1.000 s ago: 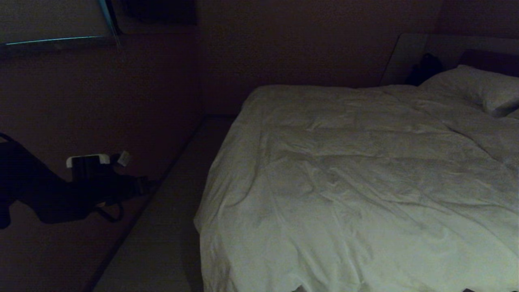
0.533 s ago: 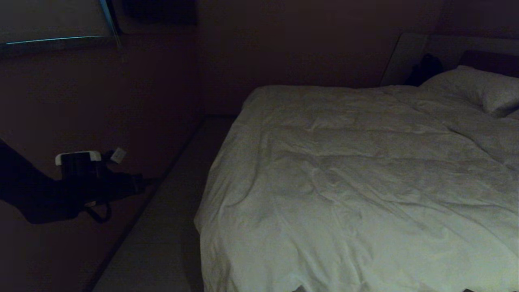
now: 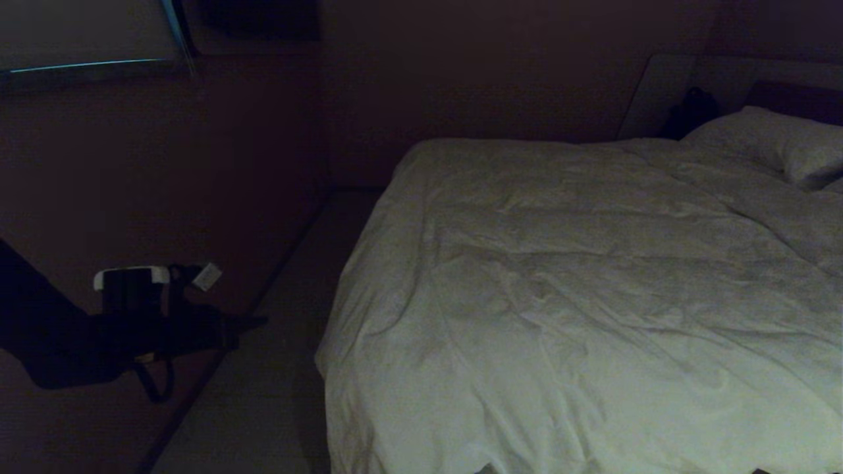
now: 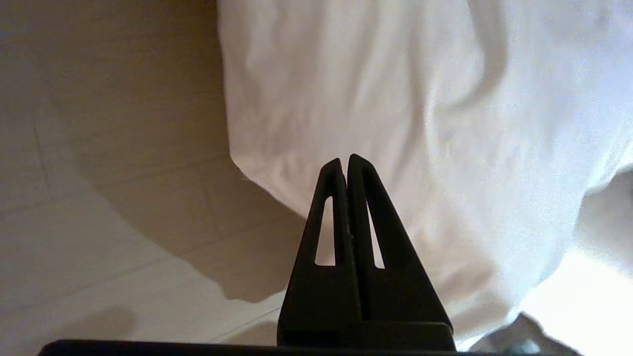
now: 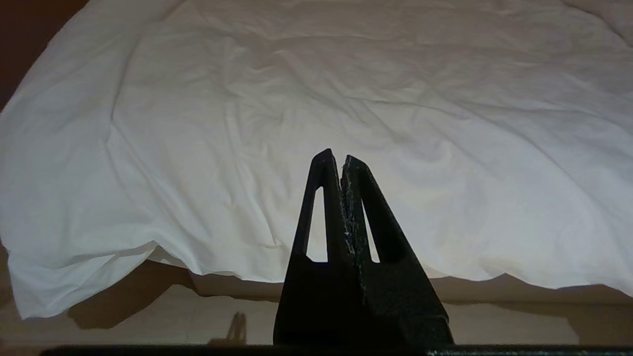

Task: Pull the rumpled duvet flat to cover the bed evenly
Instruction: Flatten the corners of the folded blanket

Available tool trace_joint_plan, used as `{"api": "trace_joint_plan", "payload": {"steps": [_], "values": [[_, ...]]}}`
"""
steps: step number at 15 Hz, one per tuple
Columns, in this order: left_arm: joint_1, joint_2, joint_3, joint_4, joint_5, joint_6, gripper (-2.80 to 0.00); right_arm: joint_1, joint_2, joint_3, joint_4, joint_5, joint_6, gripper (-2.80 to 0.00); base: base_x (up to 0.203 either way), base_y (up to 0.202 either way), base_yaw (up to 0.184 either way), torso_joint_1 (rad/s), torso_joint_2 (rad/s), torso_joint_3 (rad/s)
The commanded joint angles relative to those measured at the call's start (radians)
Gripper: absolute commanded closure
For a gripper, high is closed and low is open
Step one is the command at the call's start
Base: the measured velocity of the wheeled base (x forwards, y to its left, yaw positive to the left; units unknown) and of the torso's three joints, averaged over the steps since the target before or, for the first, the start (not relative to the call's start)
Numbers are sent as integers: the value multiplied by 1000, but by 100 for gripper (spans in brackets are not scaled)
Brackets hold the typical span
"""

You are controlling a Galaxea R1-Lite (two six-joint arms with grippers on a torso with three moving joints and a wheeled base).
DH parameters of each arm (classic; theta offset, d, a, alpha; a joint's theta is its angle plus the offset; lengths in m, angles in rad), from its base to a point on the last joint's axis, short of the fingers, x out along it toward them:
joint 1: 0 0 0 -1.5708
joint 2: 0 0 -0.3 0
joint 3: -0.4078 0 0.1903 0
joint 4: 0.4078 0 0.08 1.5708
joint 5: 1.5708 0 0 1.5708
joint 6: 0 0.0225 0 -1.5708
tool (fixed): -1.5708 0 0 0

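Duvet (image 3: 579,309) lies spread over the bed (image 3: 672,92), still creased. Left hand (image 3: 253,322), pinched shut and empty, has shifted slightly, just short of the duvet's hanging corner; right hand (image 5: 341,163) shut too.

The head view is very dim: walls and floor (image 3: 263,395) sink into near-black, and only the duvet (image 3: 579,296) catches a weak greenish-grey light, its creases faintly shaded. A pale window strip (image 3: 85,39) glows at the upper corner. Both wrist views are far brighter and warm-toned; the duvet there nears glare, casts soft shadows on the floor, and looks slightly soft.
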Motion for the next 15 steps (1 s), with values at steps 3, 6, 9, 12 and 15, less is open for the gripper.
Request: {"api": "trace_joint_plan", "payload": {"steps": [3, 6, 9, 12, 15], "values": [[3, -24, -134, 80, -3, -252, 0, 0, 1, 0, 0, 0, -1, 0, 0, 0, 0, 0, 0, 0], [9, -30, -304, 344, -12, -376, 0, 0, 1, 0, 0, 0, -1, 0, 0, 0, 0, 0, 0, 0], [9, -35, -436, 638, -46, -410, 0, 0, 1, 0, 0, 0, -1, 0, 0, 0, 0, 0, 0, 0], [-2, -26, -512, 808, -49, -392, 0, 0, 1, 0, 0, 0, -1, 0, 0, 0, 0, 0, 0, 0], [-10, -18, -509, 808, -44, -363, -280, 0, 1, 0, 0, 0, -1, 0, 0, 0, 0, 0, 0, 0]]}}
